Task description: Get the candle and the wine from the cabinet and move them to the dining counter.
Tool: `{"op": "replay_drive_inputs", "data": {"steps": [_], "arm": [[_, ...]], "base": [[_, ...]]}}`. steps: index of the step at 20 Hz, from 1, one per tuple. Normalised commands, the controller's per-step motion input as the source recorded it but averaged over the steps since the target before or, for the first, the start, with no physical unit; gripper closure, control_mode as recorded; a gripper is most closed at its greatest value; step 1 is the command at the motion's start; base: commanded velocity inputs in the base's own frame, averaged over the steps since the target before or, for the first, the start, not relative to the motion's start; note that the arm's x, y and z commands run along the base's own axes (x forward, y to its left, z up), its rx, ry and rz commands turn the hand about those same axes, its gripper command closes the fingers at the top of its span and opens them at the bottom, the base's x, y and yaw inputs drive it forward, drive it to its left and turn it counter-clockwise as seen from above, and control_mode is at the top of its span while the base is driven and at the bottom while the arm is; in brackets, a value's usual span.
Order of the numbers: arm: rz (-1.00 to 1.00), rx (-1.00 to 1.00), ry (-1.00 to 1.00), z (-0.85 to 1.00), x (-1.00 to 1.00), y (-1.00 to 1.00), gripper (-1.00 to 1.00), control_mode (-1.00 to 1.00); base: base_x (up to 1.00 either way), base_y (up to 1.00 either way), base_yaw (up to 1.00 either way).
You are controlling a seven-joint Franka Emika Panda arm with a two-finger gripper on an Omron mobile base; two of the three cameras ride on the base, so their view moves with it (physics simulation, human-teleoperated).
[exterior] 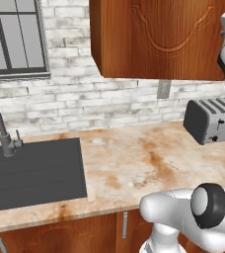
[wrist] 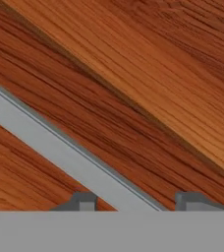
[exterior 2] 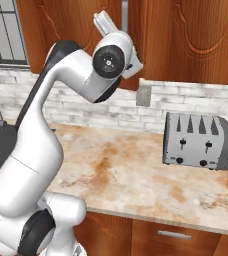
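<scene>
Cabinet [exterior 2: 186,35] doors shut — nothing retrieved yet. Gripper [wrist: 136,205] open, straddling the silver handle [wrist: 60,152], gripping nothing. Opening, both pickups and both deliveries remain.

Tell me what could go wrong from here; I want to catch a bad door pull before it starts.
1. In the hand view the claw sits up against the cabinet, with the silver handle crossing diagonally and running down between its tips. If it shuts while skewed to the bar, it may slip off.
2. The toaster stands on the counter below the cabinet; a wide arm swing while opening the door might knock it.
</scene>
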Motion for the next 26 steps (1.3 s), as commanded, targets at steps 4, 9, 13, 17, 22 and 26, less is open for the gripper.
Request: {"op": "replay_drive_inputs", "data": {"steps": [4,9,13,17,22,26], "arm": [[0.0,0.01,0.01,0.0,-0.52,0.73,1.0,-1.0],[0.0,0.03,0.02,0.0,-0.53,0.74,1.0,-1.0],[0.0,0.03,0.05,0.02,-0.54,0.72,1.0,-1.0],[0.0,0.02,0.08,0.0,-0.54,0.72,1.0,-1.0],[0.0,0.0,0.07,0.0,-0.53,0.75,1.0,-1.0],[0.0,0.0,0.03,0.0,-0.54,0.77,1.0,-1.0]], "base": [[0.0,0.0,0.0],[0.0,0.0,0.0],[0.0,0.0,0.0],[0.0,0.0,0.0],[0.0,0.0,0.0],[0.0,0.0,0.0]]}}
